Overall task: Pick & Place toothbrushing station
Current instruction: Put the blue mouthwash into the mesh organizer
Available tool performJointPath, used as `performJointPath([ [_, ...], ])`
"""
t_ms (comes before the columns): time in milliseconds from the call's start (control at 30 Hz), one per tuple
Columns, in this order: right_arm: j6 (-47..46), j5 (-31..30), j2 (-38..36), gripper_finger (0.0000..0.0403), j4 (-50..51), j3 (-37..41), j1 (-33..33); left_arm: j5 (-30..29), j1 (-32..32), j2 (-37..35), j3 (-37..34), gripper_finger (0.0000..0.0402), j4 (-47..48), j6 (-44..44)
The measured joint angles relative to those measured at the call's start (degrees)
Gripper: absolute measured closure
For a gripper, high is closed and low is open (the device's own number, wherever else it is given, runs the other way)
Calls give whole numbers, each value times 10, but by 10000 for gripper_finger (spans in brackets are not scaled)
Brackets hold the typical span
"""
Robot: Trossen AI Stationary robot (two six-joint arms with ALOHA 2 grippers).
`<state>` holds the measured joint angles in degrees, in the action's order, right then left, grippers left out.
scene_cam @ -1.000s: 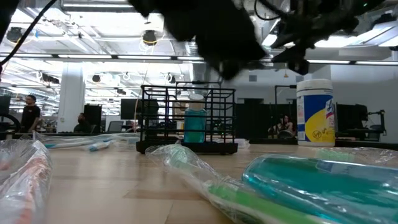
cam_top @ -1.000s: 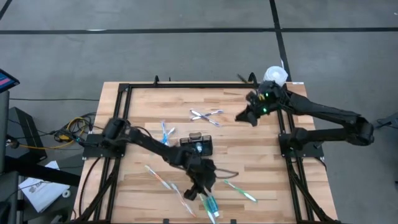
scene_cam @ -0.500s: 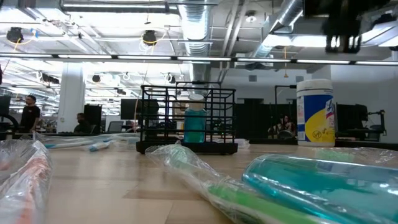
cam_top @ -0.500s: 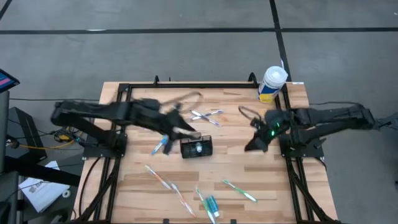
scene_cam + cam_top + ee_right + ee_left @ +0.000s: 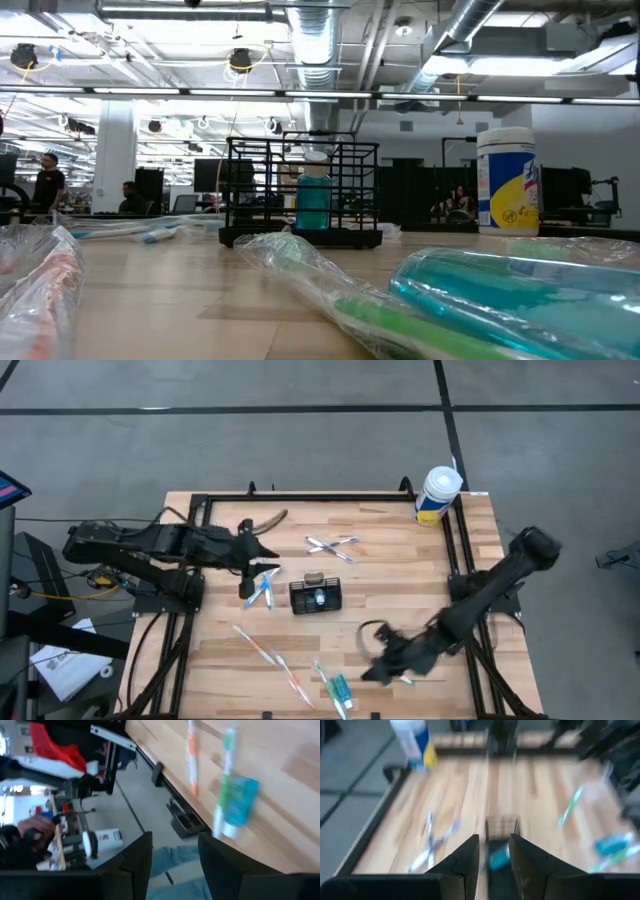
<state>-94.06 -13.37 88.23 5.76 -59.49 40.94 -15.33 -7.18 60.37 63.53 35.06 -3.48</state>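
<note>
Swinging low, right gripper (image 5: 372, 672) now at near edge by toothbrushes; left gripper (image 5: 247, 588) pulled back left. Both claws parted, empty. Toothbrushing station (image 5: 316, 596) untouched mid-table, no pick begun.

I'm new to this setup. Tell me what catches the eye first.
The black wire-mesh basket stands at the table's middle with a teal bottle inside. Wrapped toothbrushes lie scattered around it, and a white-and-yellow wipes tub stands at the far right corner. The right gripper hovers empty, jaws apart, near the front edge.
</note>
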Motion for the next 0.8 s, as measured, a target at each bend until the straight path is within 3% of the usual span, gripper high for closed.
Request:
performJointPath([
  [100, 0, 23, 98, 253, 29, -114, -22, 16, 1, 6, -20, 302, 39, -3],
  [233, 10, 38, 214, 261, 167, -271, -34, 38, -7, 1, -35, 302, 36, -7],
  [333, -5, 45, 275, 266, 258, -348, -32, 43, -12, -6, -36, 302, 32, -3],
  [600, -149, 71, 331, 250, 282, -394, 14, 53, -16, -34, -35, 302, 22, -4],
  [800, -194, 92, 329, 237, 389, -394, 39, 52, -16, -38, -35, 302, 17, -12],
])
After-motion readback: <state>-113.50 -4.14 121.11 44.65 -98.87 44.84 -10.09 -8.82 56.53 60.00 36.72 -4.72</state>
